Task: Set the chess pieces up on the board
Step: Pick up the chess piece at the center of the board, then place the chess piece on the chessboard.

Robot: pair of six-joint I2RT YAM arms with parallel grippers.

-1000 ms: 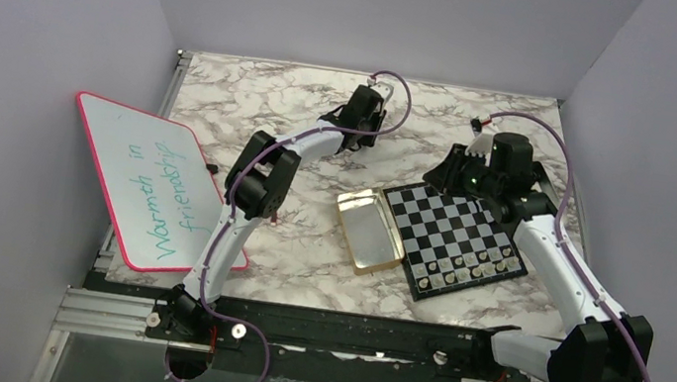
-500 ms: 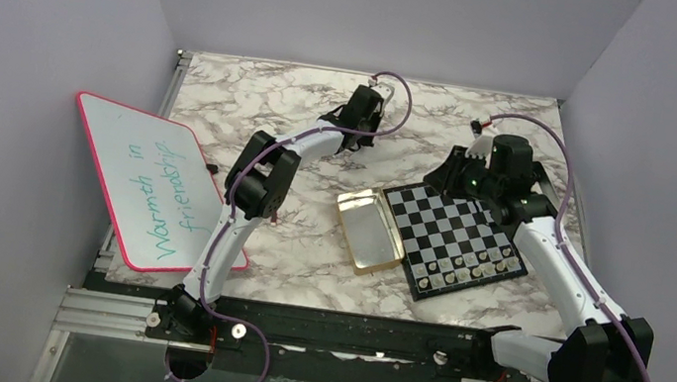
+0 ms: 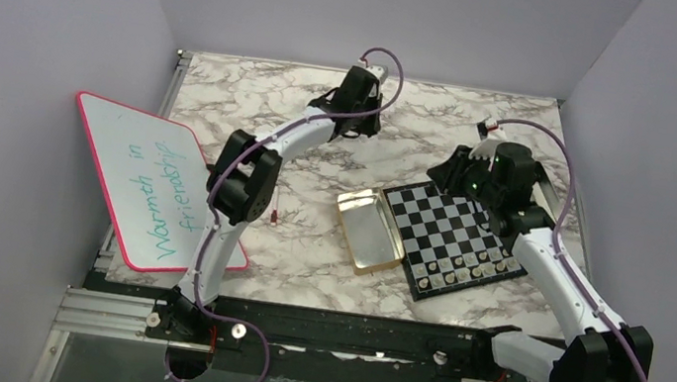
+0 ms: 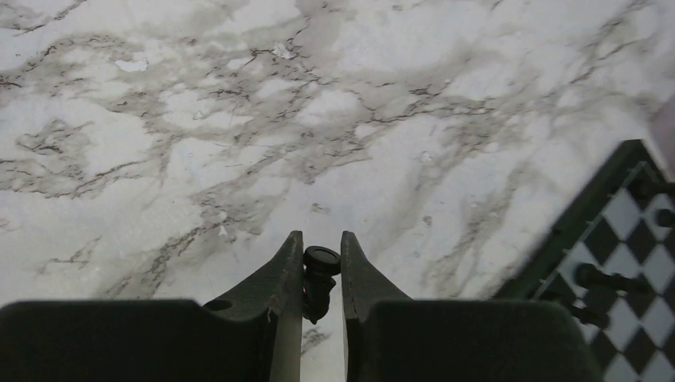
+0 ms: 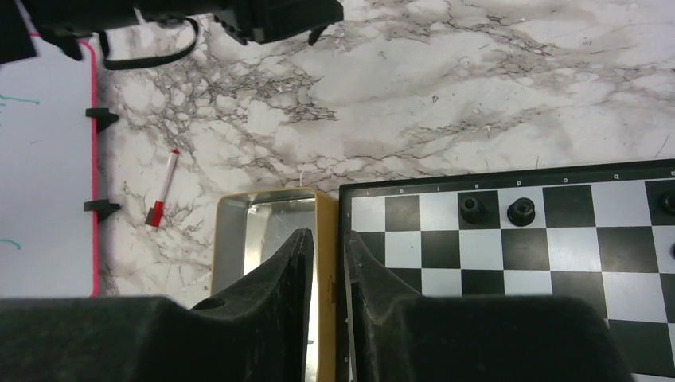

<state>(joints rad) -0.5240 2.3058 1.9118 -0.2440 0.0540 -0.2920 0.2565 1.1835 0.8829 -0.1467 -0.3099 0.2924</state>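
Left gripper (image 4: 320,243) is pinched on a black piece (image 4: 321,261), and the piece's round head pokes up between the two fingertips. That's happening off the board (image 3: 453,237), out past its far-left corner, over bare marble table (image 3: 257,100). The piece's base is off the marble.

Right gripper (image 5: 326,235) hangs above the board's far edge. Its fingers are a thin gap apart with nothing in them, and you just see a gold rim through the gap.

On the board itself, two black pieces (image 5: 497,210) sit side by side in the row along the far edge. A line of pale pieces (image 3: 474,263) runs along the near edge. The left wrist view shows a few more black ones toward the board's far-right corner, but they're too blurry to name.

The gold tin (image 3: 369,230) lies right up against the board's left edge. Further left of the board there's a little red marker (image 5: 163,187), then a pink-rimmed whiteboard (image 3: 150,185) with green writing.
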